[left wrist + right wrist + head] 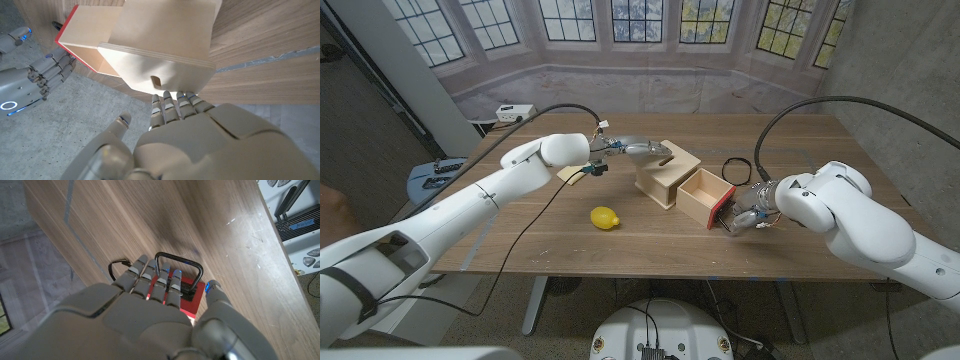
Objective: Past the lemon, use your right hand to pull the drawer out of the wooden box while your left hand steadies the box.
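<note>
The wooden box (658, 172) stands mid-table, and its drawer (703, 193) sticks far out toward my right side, red front (721, 211) leading. My left hand (626, 148) reaches over the box top, fingers (172, 106) straight and pressing on the box (165, 45), thumb free. My right hand (746, 216) is at the red front, its fingers (159, 282) hooked into the black wire handle (179, 260) on the red front (189, 302). The left wrist view has the drawer (87, 42) with my right hand (42, 75) at its red edge. A yellow lemon (605, 217) lies in front of the box.
A black cable (736, 166) loops on the table behind the drawer, and another arcs up from my right arm. A white device (515, 112) sits at the back left corner. The table's right edge is close to a grey wall (910, 100).
</note>
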You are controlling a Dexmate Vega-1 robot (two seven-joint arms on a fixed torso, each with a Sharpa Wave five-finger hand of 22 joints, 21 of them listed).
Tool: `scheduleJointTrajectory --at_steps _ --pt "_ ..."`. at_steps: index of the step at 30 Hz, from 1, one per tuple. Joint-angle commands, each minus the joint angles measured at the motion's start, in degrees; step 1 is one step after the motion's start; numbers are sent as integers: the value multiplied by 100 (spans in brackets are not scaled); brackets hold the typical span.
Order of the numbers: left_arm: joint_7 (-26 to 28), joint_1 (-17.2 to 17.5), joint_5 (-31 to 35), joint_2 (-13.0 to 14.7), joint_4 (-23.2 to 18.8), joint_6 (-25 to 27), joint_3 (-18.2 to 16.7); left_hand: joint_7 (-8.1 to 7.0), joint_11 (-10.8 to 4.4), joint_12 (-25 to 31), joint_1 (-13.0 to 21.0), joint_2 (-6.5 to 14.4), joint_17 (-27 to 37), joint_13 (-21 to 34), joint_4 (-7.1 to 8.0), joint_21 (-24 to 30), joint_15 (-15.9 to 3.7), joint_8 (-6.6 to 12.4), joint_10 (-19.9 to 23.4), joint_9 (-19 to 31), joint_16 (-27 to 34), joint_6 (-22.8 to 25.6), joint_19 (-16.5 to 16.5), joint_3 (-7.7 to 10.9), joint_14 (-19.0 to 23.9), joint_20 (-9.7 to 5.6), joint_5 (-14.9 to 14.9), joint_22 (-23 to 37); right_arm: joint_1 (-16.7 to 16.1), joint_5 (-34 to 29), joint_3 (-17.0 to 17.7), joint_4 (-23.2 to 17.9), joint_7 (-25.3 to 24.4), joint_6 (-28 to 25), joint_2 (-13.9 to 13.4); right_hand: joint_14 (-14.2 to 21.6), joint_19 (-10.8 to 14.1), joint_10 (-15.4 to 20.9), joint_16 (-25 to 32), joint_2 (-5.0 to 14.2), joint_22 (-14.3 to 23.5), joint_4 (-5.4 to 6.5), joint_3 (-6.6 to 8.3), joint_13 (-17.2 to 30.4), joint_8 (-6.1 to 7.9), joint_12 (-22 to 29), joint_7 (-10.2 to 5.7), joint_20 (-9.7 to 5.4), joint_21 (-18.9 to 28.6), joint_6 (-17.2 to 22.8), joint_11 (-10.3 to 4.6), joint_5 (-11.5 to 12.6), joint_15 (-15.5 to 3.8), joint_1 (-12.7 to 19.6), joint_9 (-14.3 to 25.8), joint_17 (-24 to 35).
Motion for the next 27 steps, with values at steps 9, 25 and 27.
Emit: scheduleJointTrajectory --at_steps 9,25,27 --pt "182 131 93 216 -256 14 -193 -36 -13 -8 -38 18 17 17 -15 14 -8 -3 27 18 -2 32 159 41 60 101 18 27 173 -248 -3 -153 282 226 361 50 67 36 -9 8 -5 -14 53 22 14 34 24 -390 37 54 11 -19 -518 -49 9 -4" --pt "328 309 157 511 -505 97 -459 -39 -2 -26 -22 2 14 19 -45 12 0 -9 -18 18 -15 16 161 51 25 110 14 26 198 -313 94 -164 368 383 552 63 83 49 -7 8 -5 -14 63 21 16 38 26 -386 39 70 30 -21 -517 -61 9 -4" --pt "351 320 165 519 -506 70 -477 -37 9 -30 -19 0 14 19 -50 11 9 -9 -27 18 -19 15 160 53 12 110 14 26 199 -348 90 -156 365 388 577 64 84 53 -8 9 -5 -15 66 21 16 39 26 -385 39 71 37 -21 -517 -60 9 -4"
